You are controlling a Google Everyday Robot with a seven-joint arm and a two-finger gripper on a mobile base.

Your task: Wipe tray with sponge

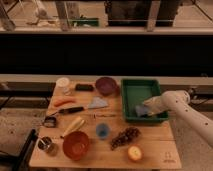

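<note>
Closest to us on the wooden desk (155, 145) we've got a metal cup (46, 145), an orange bowl (76, 145) and a round yellowish fruit (134, 152). A bit further in: a yellow banana-looking thing (73, 125), a small blue cup (102, 131) and some dark grapes (125, 136). Next come a black-handled tool with a pale-blue wedge-shaped blade and a carrot (64, 101). On the right sits the green tray (137, 92), with the sponge (139, 111) by the middle of its near edge. The gripper (146, 108) is right on the sponge, reaching in from the right. We can't tell whether it's actually clamped. At the back: a white cup (63, 83) and a purple bowl (106, 85).
</note>
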